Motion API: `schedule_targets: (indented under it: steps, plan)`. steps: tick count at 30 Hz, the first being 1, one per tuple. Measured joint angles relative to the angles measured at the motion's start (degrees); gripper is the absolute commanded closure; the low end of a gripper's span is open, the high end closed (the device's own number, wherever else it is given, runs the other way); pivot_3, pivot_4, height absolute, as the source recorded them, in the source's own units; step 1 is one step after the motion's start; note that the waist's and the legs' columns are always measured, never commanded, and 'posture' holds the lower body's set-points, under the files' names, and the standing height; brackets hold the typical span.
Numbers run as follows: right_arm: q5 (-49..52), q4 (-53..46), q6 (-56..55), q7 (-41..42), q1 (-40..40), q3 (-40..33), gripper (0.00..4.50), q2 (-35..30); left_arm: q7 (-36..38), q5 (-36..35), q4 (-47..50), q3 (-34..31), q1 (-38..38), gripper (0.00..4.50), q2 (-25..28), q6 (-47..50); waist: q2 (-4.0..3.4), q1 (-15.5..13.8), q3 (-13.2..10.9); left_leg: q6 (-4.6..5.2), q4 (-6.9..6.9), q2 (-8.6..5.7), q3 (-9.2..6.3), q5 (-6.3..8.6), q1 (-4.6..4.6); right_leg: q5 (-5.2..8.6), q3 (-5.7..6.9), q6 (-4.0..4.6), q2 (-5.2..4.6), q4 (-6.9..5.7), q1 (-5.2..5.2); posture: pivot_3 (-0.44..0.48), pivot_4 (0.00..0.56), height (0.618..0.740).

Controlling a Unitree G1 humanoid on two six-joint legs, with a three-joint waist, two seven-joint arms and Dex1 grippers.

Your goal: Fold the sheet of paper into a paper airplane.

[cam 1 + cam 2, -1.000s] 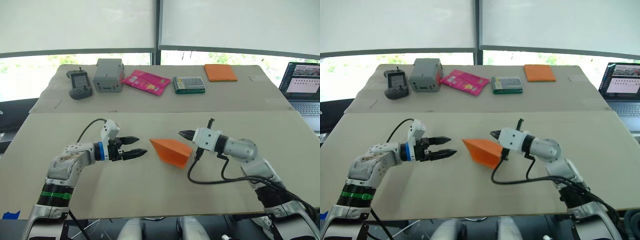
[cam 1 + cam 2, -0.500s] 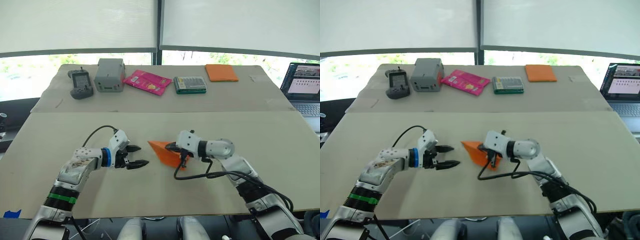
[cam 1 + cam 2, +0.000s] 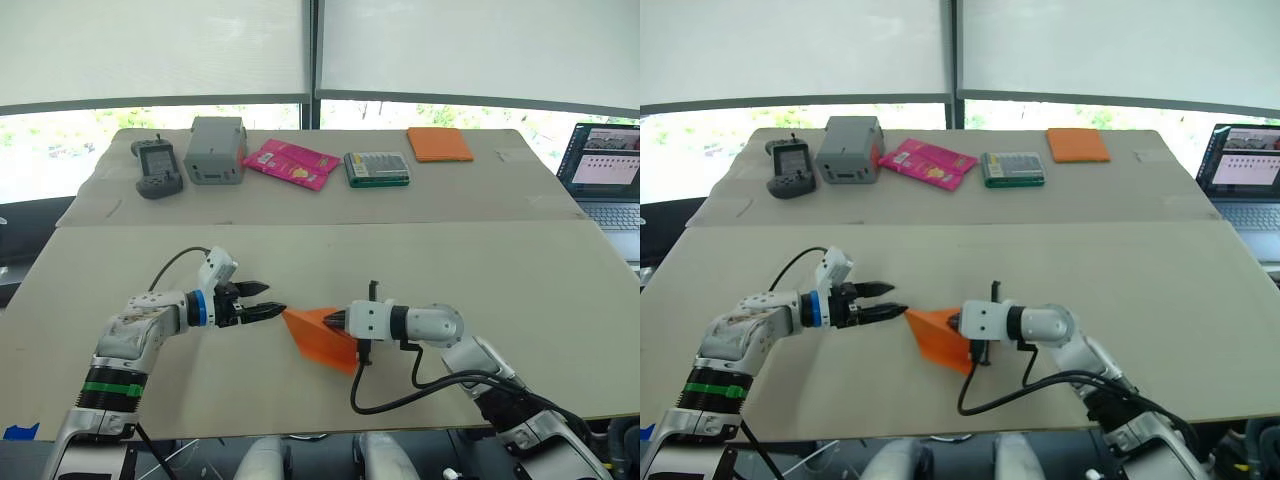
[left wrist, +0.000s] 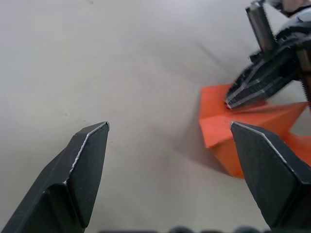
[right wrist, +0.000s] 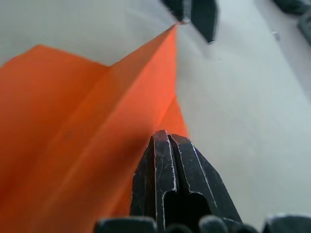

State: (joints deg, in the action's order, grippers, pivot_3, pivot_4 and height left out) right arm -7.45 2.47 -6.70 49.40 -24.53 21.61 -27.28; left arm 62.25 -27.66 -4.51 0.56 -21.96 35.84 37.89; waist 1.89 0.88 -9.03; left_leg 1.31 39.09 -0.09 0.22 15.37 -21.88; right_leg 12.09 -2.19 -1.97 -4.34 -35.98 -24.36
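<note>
Two pale grey arms with black jaws

The left arm (image 3: 140,325) wore blue and green rings; a black cable looped from each wrist, and the right arm (image 3: 440,327) was silver-white.

Counts being recorded on the counter (image 3: 520,270): one folded orange paper airplane (image 3: 320,337); one smaller orange pad (image 3: 440,144); one grey box (image 3: 217,150); one handheld controller (image 3: 158,166); one pink packet (image 3: 292,163); one green-edged case (image 3: 378,168). One laptop (image 3: 603,177) is being counted at the right edge. Two claws are being noted: one left claw (image 3: 268,300), one right claw (image 3: 330,321).
</note>
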Motion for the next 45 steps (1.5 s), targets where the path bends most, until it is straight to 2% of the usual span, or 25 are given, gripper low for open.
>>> schedule_targets:
  steps: [5, 8, 11, 14, 18, 24, 30, 35, 41, 45]
  plan:
    - [5.32, -5.55, 7.12, 1.43, -1.35, -7.18, 4.42, -3.81, 6.13, -7.19, 7.49, -0.59, 3.01, 0.26, 2.1, 4.45, -0.01, -0.22, -0.01, 0.0, -0.01, 0.03, -0.06, 0.0, -0.06, 0.0, 0.06, 0.0, -0.02, 0.05, 0.0, 0.0, 0.15, 0.74]
    - [6.83, -8.36, 10.22, 2.49, -1.19, -9.1, 4.5, -5.93, 7.13, -9.92, 9.99, -1.39, 3.12, 1.1, 2.4, 5.62, -0.01, -0.2, -0.01, 0.0, 0.0, 0.01, -0.05, 0.0, -0.04, 0.0, 0.04, 0.0, -0.02, 0.04, 0.02, 0.0, 0.15, 0.74]
    - [8.11, -9.93, 12.54, 3.0, 0.01, -10.79, 4.5, -8.24, 9.96, -12.48, 13.23, -0.84, 3.89, 2.07, 4.99, 7.59, -0.01, -0.11, -0.01, 0.0, -0.02, 0.02, -0.03, 0.0, -0.03, 0.01, 0.04, 0.0, 0.01, 0.05, 0.01, 0.0, 0.15, 0.74]
    - [8.28, -9.97, 13.65, 2.91, 0.56, -11.43, 4.5, -9.17, 11.63, -10.74, 15.54, 3.97, 4.35, 3.13, 6.32, 6.95, -0.01, -0.12, -0.01, 0.0, -0.02, 0.0, 0.01, 0.0, -0.02, 0.01, 0.01, 0.0, 0.01, 0.07, 0.03, 0.0, 0.15, 0.74]
    - [8.28, -10.5, 14.72, 2.68, 0.57, -11.41, 4.5, -9.12, 10.19, -6.93, 14.47, 10.22, 3.63, 4.48, 0.88, 4.14, 0.0, -0.31, -0.02, 0.01, 0.05, -0.04, 0.0, 0.0, -0.09, 0.01, 0.04, 0.0, 0.02, 0.08, 0.03, 0.0, 0.15, 0.74]
    - [8.27, -11.0, 14.88, 2.32, 0.56, -11.38, 4.5, -9.06, 8.34, -2.05, 9.96, 14.08, -0.41, 4.48, -3.57, -0.19, 0.0, -0.22, -0.02, 0.01, 0.08, -0.06, 0.0, 0.0, -0.1, 0.01, 0.03, 0.0, 0.04, 0.08, 0.02, 0.0, 0.15, 0.74]
    - [8.26, -11.02, 14.96, 2.52, 0.44, -11.39, 4.5, -9.71, 9.35, 3.17, 7.06, 21.26, -0.18, 4.48, -3.33, -0.64, 0.0, -0.09, -0.02, 0.02, 0.07, -0.05, 0.0, 0.01, -0.1, 0.01, 0.02, 0.0, 0.08, 0.08, 0.01, 0.0, 0.15, 0.74]
    - [8.27, -11.78, 16.3, 3.27, 0.45, -11.38, 4.5, -10.52, 8.81, 5.56, 5.61, 21.95, -0.53, 4.48, -4.1, -2.15, 0.0, -0.24, -0.02, 0.02, 0.08, -0.04, 0.0, 0.01, -0.09, 0.01, 0.02, -0.01, 0.03, 0.08, 0.04, 0.0, 0.15, 0.74]
    - [8.24, -12.47, 16.56, 3.37, 0.45, -11.21, 4.5, -10.53, 3.92, 8.26, 2.0, 21.52, -2.28, 4.48, -10.16, -5.29, -0.05, -1.12, 0.01, 0.03, 0.16, -0.08, 0.0, 0.01, 0.03, 0.01, 0.02, -0.03, -0.03, 0.09, 0.22, 0.0, 0.15, 0.74]
    - [8.08, -12.47, 16.56, 3.23, -0.02, -11.21, 4.5, -10.57, -2.31, 8.67, -3.01, 18.3, -4.51, 4.48, -15.65, -5.48, -0.06, -1.43, 0.02, 0.06, 0.26, -0.09, -0.02, -0.01, 0.05, -0.01, 0.03, -0.04, 0.01, 0.01, 0.25, 0.0, 0.15, 0.74]
